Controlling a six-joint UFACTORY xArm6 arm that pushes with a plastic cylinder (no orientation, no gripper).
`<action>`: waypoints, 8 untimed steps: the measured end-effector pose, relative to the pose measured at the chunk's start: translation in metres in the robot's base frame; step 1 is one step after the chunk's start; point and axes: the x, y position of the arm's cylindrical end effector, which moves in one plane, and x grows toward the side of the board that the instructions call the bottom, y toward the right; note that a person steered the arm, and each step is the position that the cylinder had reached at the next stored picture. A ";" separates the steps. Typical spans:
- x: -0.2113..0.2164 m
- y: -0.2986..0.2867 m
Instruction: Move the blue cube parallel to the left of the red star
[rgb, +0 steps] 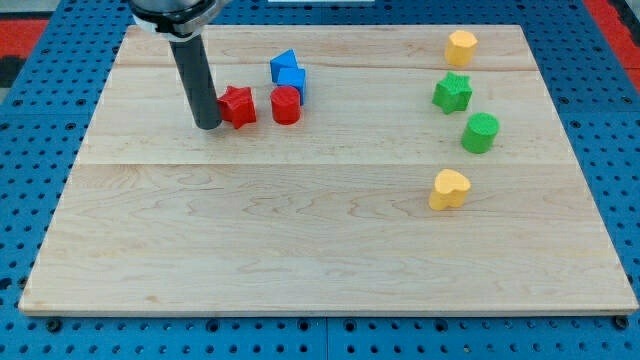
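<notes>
My tip (208, 126), a bare rod gripping nothing, touches the red star's (238, 106) left side near the surface's (300, 240) top-left. The blue cube (291, 82) sits up-right of the star, beside the red cylinder (286, 104). It appears unmoved, so the job is undone.

board (300, 240): pale wood planks, lying on a blue pegboard (40, 110)
top left group: red star (238, 105), red cylinder (286, 105), blue cube (292, 82), blue wedge (283, 63) just behind it
my tip (208, 126): on the board, touching the star's left side
right column: yellow block (461, 46), green star (452, 93), green cylinder (480, 133), yellow heart (449, 189)
</notes>
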 end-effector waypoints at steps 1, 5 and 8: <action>0.000 0.007; 0.009 0.108; -0.069 0.108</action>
